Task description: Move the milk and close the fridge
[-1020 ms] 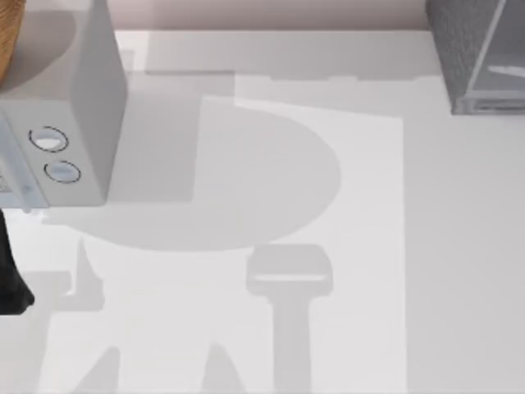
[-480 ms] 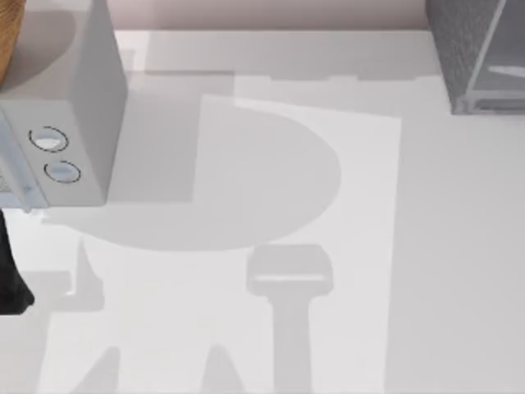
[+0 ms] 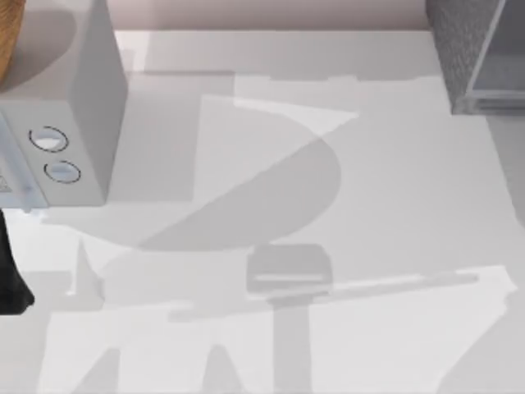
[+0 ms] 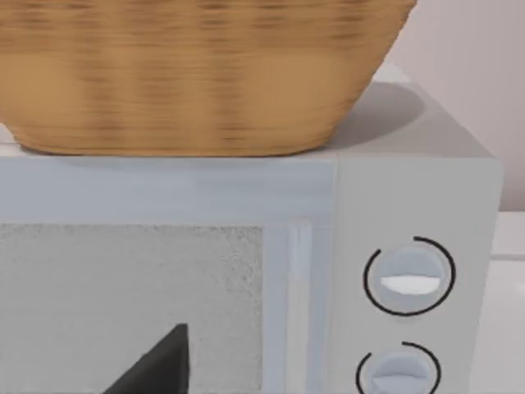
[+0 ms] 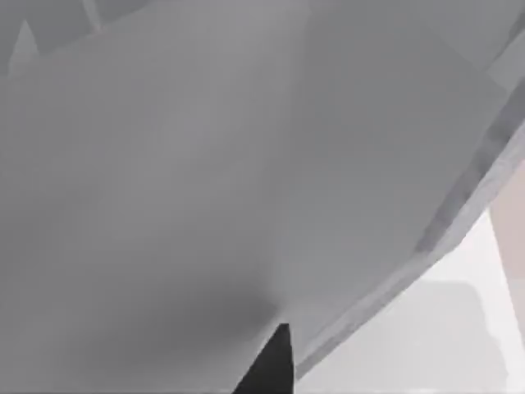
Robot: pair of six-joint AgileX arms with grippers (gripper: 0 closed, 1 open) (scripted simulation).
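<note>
The fridge (image 3: 455, 49) stands at the table's back right corner, a dark grey speckled cabinet with a paler smooth door panel (image 3: 502, 70). In the right wrist view that smooth grey panel (image 5: 205, 164) is very close, and one dark fingertip (image 5: 272, 361) of my right gripper lies right at it. The milk is out of view. My left arm (image 3: 10, 271) is parked at the left edge of the table. One of its dark fingertips (image 4: 160, 361) points at the front of the light grey box.
A light grey box with two round dials (image 3: 82, 98) stands at the back left, seen close up in the left wrist view (image 4: 410, 189). A woven basket (image 4: 197, 74) sits on top of it. The white table (image 3: 369, 205) carries broad shadows.
A large slanted shadow has swept over the table from the right, and the fridge's panel now looks evenly grey. The left arm has not moved.
</note>
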